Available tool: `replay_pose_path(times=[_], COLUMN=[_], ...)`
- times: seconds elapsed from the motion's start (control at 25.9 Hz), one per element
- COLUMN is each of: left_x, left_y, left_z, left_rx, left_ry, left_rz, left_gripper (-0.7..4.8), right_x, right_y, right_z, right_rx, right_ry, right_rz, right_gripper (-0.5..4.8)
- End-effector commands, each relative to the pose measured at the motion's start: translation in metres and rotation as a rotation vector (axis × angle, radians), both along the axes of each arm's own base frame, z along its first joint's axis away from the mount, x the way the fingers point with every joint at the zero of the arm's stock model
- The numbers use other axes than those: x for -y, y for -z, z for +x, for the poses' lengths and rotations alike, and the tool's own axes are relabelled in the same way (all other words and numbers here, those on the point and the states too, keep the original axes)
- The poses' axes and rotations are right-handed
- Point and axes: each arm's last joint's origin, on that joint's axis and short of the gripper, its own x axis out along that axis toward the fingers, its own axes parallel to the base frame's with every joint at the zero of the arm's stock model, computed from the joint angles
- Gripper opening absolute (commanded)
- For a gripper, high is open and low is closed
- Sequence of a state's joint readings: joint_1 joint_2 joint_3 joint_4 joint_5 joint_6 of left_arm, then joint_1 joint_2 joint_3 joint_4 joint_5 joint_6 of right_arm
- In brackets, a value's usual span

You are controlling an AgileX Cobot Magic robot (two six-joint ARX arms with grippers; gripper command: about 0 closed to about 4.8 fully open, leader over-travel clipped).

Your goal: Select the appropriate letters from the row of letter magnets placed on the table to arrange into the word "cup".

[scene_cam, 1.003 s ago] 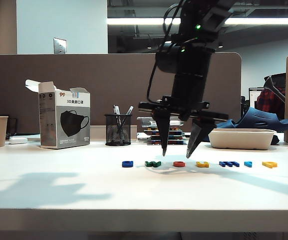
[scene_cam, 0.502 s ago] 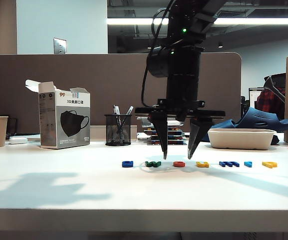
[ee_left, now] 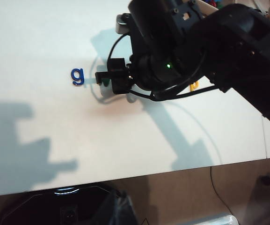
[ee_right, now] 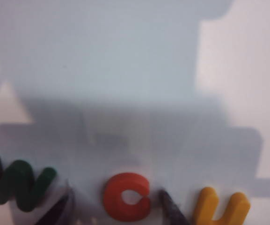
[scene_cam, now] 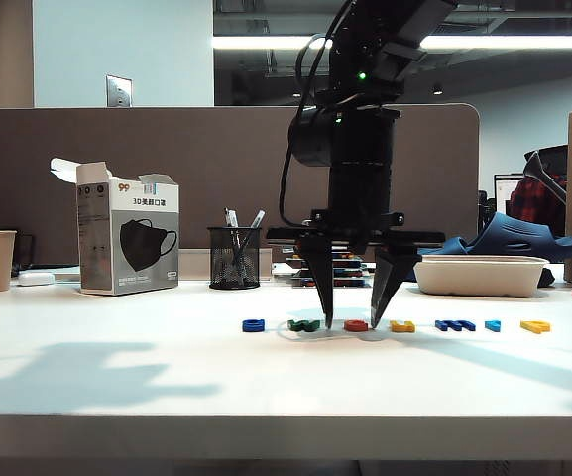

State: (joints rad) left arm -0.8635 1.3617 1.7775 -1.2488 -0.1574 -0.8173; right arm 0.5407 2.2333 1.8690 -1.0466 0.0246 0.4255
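Only wristward: claw (ee_right: 116, 206) straddling "c" (ee_right: 125, 197)

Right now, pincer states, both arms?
Right pincer: open, tips down at the table either side of the red-orange c, holding nothing.
Left pincer: closed, holding nothing.

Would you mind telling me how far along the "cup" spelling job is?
Nothing is placed yet: all letters lie in their row on the table. In hand: the right end effector, open, straddles the red-orange c. Left: lifting c, then yellow u and p.

Mask box (scene_cam: 127, 241): "3D"; blue magnet (ee_left: 77, 75): "g".
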Motion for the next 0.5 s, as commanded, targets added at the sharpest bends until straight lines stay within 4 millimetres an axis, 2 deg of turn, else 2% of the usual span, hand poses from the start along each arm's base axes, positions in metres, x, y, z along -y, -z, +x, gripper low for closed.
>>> replay_pose_path(times=[0.04,0.31,0.5], left_x=[-0.0004,-0.0004,-0.0004], left_y=[-0.0021,-0.0021,-0.0021], left_z=[-0.0006,-0.0006,-0.0006], left_rx=[0.009,0.009,0.009], left_ry=[-0.001,-0.001,-0.001], left_rz=[-0.013,-0.013,-0.013], left_gripper=[-0.05,-0.05,-0.05], right_x=[-0.0006,-0.0016,-0.0017], right_y=[-0.0011,-0.0013,-0.0013], right_z=[0.0004,0.0008,0.0009], right_rx=[0.007,0.015,0.015], right_ry=[0.005,0.017,0.017], right_rz=[0.004,0.009,0.010], right_gripper=[2.38,2.37,2.10])
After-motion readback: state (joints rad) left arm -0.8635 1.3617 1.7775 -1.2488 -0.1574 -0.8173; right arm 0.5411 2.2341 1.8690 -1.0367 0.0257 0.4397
